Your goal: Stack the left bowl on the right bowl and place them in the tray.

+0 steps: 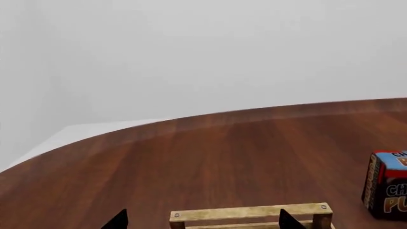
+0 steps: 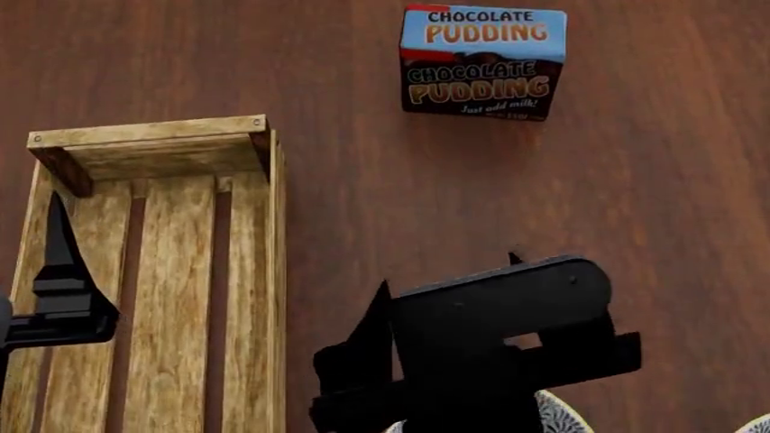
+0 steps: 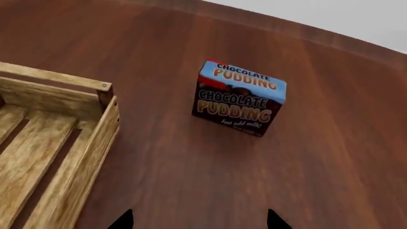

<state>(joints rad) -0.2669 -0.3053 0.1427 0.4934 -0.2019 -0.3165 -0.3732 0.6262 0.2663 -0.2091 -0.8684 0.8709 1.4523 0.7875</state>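
The tray (image 2: 157,144), a light-wood slatted crate, lies at the left of the head view with nothing showing inside it. My left gripper (image 1: 203,222) is open, and the tray's end rail (image 1: 251,213) lies ahead of its fingertips. One of its fingers (image 2: 57,253) hangs over the tray's left side. My right gripper (image 3: 200,222) is open over bare table, with nothing between its tips. Two patterned white rims peek out at the head view's lower edge: the left bowl (image 2: 556,413), mostly hidden by my right arm (image 2: 481,352), and the right bowl (image 2: 758,424) in the corner.
A blue-and-brown chocolate pudding box (image 2: 484,61) stands on the dark wooden table (image 2: 361,225), beyond and to the right of the tray. The same box (image 3: 239,98) shows ahead of my right gripper. The table's curved far edge (image 1: 254,114) meets a pale wall.
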